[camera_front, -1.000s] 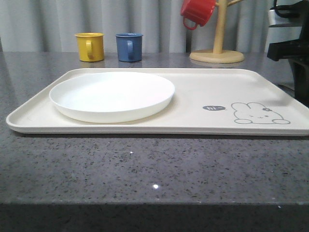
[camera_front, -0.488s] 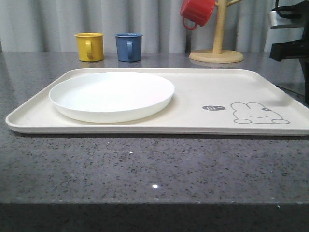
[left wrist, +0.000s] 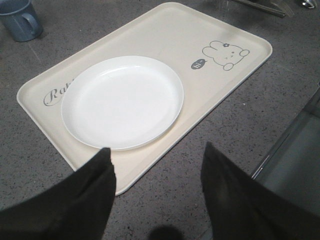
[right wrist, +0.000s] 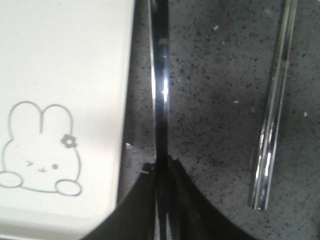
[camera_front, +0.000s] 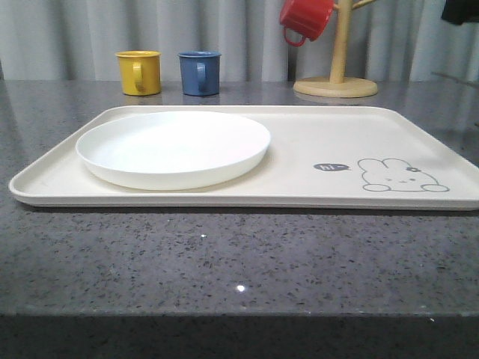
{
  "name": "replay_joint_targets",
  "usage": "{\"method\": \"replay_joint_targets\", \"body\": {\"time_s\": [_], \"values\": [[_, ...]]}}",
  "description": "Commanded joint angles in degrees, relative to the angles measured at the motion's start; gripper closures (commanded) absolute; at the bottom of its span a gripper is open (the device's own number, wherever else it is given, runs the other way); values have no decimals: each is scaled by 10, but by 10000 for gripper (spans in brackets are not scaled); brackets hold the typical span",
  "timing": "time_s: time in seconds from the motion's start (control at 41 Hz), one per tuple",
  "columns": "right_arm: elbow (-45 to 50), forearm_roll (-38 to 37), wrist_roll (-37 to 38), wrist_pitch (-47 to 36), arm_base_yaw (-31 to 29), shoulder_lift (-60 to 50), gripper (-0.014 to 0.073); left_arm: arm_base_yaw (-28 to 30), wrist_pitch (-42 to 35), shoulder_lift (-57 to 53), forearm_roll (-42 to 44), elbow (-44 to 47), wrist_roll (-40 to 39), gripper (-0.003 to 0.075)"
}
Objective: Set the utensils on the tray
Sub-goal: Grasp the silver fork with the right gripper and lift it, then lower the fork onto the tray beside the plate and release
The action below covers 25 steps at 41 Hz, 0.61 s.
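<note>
The cream tray (camera_front: 337,142) lies on the grey counter, and the white plate (camera_front: 174,147) sits on its left half. In the left wrist view my left gripper (left wrist: 157,150) hangs open and holds nothing. It is above the counter at the near corner of the tray (left wrist: 165,35), close to the plate (left wrist: 122,102). My right gripper (right wrist: 162,165) is shut on a slim metal utensil handle (right wrist: 161,90) that runs alongside the tray's edge (right wrist: 65,60). The utensil's head is out of view. The metal chopsticks (right wrist: 272,120) lie on the counter beside it.
A yellow mug (camera_front: 140,72) and a blue mug (camera_front: 200,72) stand behind the tray. A red mug (camera_front: 307,19) hangs on a wooden mug tree (camera_front: 337,82) at the back right. A dark part of my right arm (camera_front: 460,11) shows in the top right corner.
The dark bulk of my right arm has risen from the tray's right edge to the top right corner of the front view. The tray and plate stay put.
</note>
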Motion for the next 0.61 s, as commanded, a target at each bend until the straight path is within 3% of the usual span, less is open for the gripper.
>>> {"method": "replay_joint_targets", "body": {"time_s": [0.0, 0.341, 0.585], "values": [[-16, 26, 0, -4, 16, -44, 622, 1, -42, 0, -4, -14, -5, 352], [-72, 106, 10, 1, 129, -10, 622, 1, -42, 0, -4, -14, -5, 352], [-83, 125, 83, -35, 142, 63, 621, 1, -42, 0, -4, -14, -5, 352]]}}
